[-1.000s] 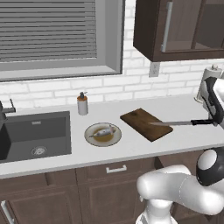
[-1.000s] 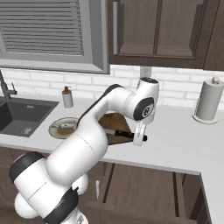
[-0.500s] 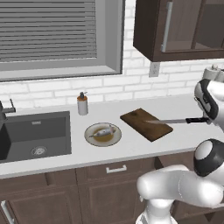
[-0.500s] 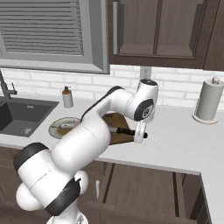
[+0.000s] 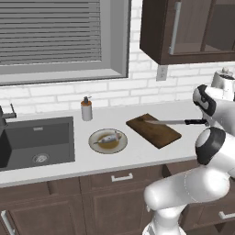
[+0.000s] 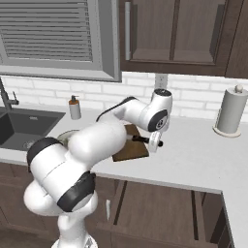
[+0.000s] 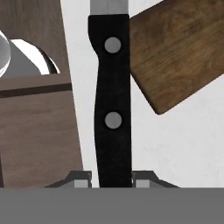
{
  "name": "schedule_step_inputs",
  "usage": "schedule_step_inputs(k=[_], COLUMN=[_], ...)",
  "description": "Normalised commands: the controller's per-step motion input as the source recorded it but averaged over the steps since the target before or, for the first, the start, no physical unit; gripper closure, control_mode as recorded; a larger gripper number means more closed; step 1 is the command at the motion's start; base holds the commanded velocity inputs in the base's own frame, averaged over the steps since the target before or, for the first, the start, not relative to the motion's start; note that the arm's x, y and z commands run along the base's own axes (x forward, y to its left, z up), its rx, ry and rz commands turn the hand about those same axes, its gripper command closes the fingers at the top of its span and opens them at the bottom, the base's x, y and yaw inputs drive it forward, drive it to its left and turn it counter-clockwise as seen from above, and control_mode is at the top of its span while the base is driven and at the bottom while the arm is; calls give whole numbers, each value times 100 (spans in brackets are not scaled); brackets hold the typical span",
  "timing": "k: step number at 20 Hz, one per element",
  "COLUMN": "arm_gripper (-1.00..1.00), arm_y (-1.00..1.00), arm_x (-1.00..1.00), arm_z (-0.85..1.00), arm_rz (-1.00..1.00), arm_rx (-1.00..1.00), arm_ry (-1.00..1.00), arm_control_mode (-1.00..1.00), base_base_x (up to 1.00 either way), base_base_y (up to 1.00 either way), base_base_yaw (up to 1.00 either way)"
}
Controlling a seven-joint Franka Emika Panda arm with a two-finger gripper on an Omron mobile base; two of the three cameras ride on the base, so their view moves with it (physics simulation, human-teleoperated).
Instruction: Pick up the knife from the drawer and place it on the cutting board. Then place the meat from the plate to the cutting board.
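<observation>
My gripper (image 7: 113,179) is shut on the black handle of the knife (image 7: 113,109), one fingertip on each side of it. In the left base view the knife (image 5: 172,122) hangs level above the counter, and its silver blade reaches over the back part of the dark wooden cutting board (image 5: 153,130). The gripper (image 5: 205,121) holds the handle's right end. Left of the board, the plate (image 5: 108,141) carries the pale meat (image 5: 108,137). From the right base view the gripper (image 6: 151,141) and knife handle (image 6: 140,139) hover at the board's (image 6: 131,150) right edge. In the left base view a drawer front with a horizontal handle is just below the counter.
A sink (image 5: 39,142) is set into the counter at the left, with a soap bottle (image 5: 86,109) behind the plate. A paper towel roll (image 6: 228,111) stands at the back right. Wall cabinets (image 5: 183,27) hang above the board.
The gripper has carried the knife to the left, and the blade now reaches over the cutting board. The plate, meat and board have not moved.
</observation>
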Motion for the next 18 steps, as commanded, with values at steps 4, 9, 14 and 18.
schedule_step_inputs(k=[4, 9, 14, 18], arm_gripper=[100, 100, 100, 100], arm_y=[0, 0, 1, 5], arm_x=[55, 56, 52, 48], arm_z=[-26, -28, -27, -20], arm_rz=[-3, -3, -3, -4], arm_rx=[0, 0, 0, 0], arm_ry=[-2, -1, -2, -2], arm_control_mode=[-100, -100, -100, -100], base_base_x=[0, 0, 0, 0], base_base_y=[0, 0, 0, 0], base_base_yaw=[0, 0, 0, 0])
